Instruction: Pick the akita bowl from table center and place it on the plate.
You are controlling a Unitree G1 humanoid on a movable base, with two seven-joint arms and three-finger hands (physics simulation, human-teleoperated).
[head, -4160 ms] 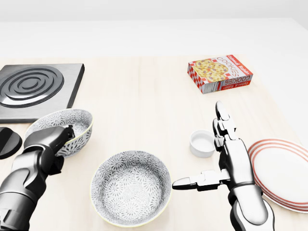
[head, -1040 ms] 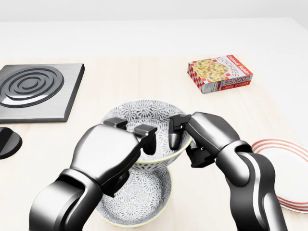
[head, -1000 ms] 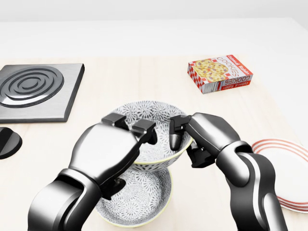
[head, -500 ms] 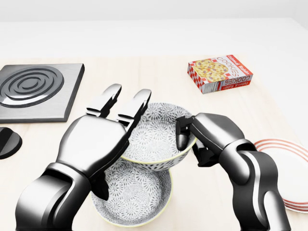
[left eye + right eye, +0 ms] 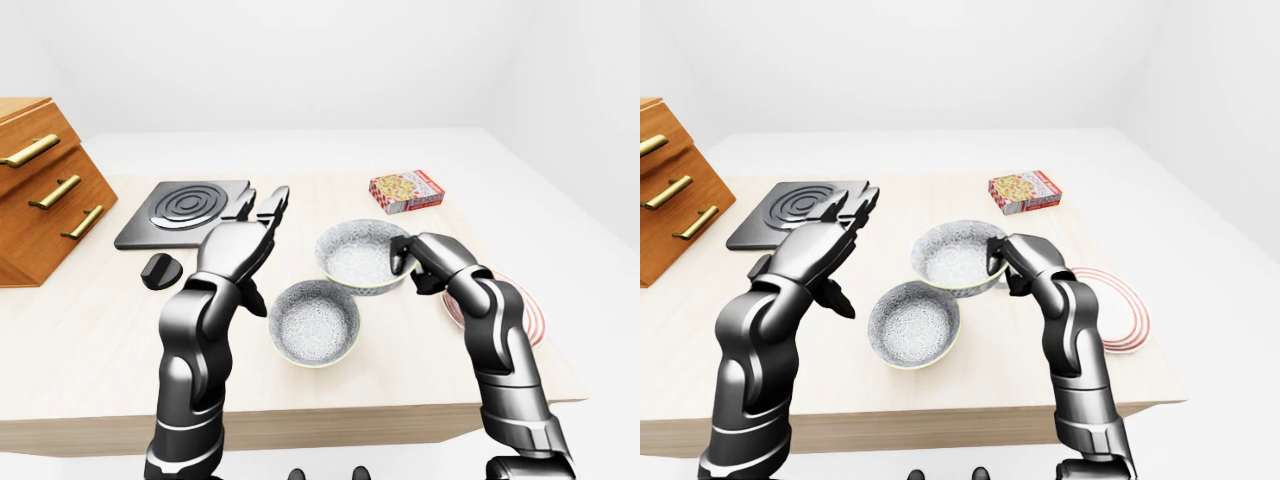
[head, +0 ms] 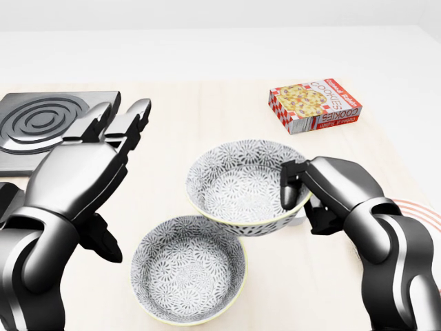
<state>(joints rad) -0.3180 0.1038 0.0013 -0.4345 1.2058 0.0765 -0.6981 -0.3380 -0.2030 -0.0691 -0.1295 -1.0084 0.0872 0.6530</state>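
My right hand point(image 6: 298, 200) is shut on the right rim of a grey-patterned akita bowl point(image 6: 238, 181), fingers inside and thumb outside. The bowl hangs upright above the table in the middle of the head view. Below and to its left a second bowl point(image 6: 189, 269) of the same pattern rests on the table. My left hand point(image 6: 96, 172) is open with fingers spread, apart from both bowls at the left. The red-ringed white plate point(image 5: 1122, 312) lies on the table to the right of my right arm. In the head view the plate point(image 6: 419, 209) is mostly hidden by that arm.
A red cookie box point(image 6: 315, 105) lies at the upper right. A grey burner plate point(image 6: 41, 124) sits at the upper left, with a black knob point(image 5: 160, 270) below it. A wooden drawer cabinet point(image 5: 35, 190) stands at the far left. The table edge runs close below the resting bowl.
My left hand let go of the bowl, opened and drew away to the left. My right hand kept its hold and carried the bowl a little to the right.
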